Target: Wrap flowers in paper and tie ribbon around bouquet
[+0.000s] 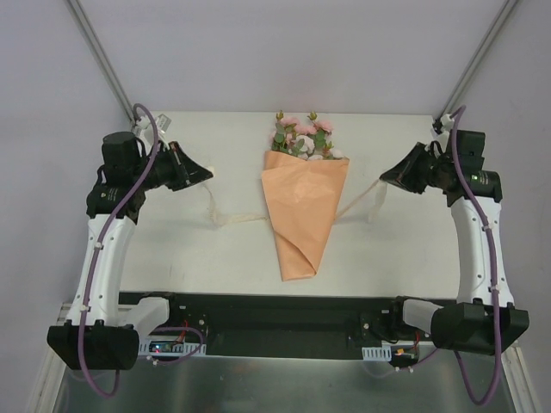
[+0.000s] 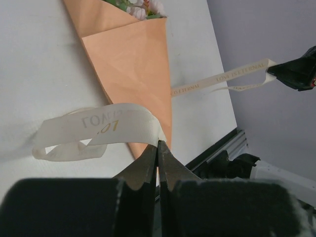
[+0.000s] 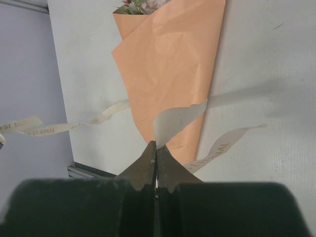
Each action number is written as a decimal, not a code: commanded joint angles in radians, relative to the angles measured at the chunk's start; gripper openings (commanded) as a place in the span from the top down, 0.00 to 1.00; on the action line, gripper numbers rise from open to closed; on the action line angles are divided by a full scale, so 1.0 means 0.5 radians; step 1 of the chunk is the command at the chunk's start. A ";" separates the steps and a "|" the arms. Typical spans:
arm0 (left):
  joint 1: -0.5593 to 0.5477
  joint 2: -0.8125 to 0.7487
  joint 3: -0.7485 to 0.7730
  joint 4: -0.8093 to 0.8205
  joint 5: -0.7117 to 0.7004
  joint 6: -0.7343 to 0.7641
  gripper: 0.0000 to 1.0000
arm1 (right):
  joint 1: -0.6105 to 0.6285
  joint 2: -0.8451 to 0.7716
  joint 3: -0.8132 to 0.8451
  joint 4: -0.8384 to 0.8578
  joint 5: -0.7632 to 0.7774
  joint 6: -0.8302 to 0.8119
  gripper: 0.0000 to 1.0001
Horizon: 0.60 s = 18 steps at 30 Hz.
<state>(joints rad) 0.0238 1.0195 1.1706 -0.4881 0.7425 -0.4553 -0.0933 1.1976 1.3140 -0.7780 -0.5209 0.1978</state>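
Note:
The bouquet lies in the middle of the table. Its pink flowers (image 1: pixel 301 138) point away from me out of a peach-orange paper (image 1: pixel 303 215) cone. The cream ribbon (image 1: pixel 232 219) runs beneath the cone and comes out on both sides. My left gripper (image 1: pixel 209 175) is raised to the left of the cone and shut on one ribbon end (image 2: pixel 98 129), pinched at its tips (image 2: pixel 159 143). My right gripper (image 1: pixel 383 179) is raised to the right, shut on the other ribbon end (image 3: pixel 180 117) at its tips (image 3: pixel 156 144). Both wrist views show the paper (image 2: pixel 133 64) (image 3: pixel 168 64) below.
The white table (image 1: pixel 198 258) ends at a black rail (image 1: pixel 275 323) between the arm bases. Two slanted metal frame posts (image 1: pixel 99 52) (image 1: pixel 482 52) rise at the back corners. A loose ribbon tail (image 3: pixel 222 145) hangs in the air right of the cone.

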 commanded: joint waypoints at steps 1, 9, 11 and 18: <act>-0.042 0.118 0.070 0.120 0.172 -0.148 1.00 | 0.012 -0.079 0.231 -0.076 -0.017 0.055 0.99; -0.225 0.133 0.156 0.387 0.181 -0.316 1.00 | 0.012 -0.082 0.461 -0.128 -0.093 0.092 0.99; -0.284 0.151 0.217 0.421 0.178 -0.356 1.00 | 0.012 -0.082 0.471 -0.128 -0.096 0.095 0.99; -0.446 0.295 0.487 0.562 0.141 -0.445 1.00 | 0.012 -0.076 0.501 -0.110 -0.124 0.117 0.99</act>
<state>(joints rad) -0.1669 1.1316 1.3201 -0.3023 0.8062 -0.6407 -0.0933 1.1667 1.5200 -0.8276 -0.5526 0.2321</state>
